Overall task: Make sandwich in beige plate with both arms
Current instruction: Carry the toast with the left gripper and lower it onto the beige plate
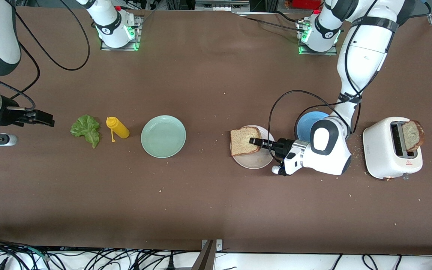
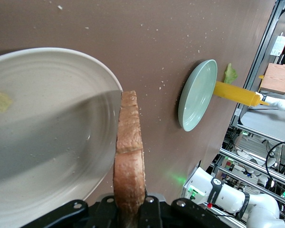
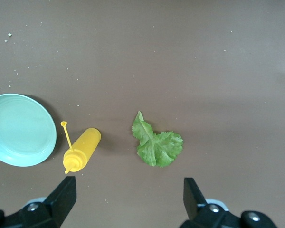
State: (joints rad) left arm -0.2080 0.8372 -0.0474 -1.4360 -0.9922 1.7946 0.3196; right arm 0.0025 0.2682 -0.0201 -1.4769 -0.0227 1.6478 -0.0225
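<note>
First bread slice went onto the beige plate.
Left hand (image 1: 252,141) pinched the bread slice (image 1: 244,140) over the beige plate (image 1: 253,160); better lowered flat, centred, before release. Right hand (image 1: 45,119), spread, waited near the lettuce leaf (image 1: 86,129).

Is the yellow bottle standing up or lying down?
Standing up. The yellow bottle stands upright on the table, between the lettuce and the green plate.

left gripper (image 1: 254,141) gripping bread slice (image 1: 244,140), beige plate (image 1: 252,162)
</note>
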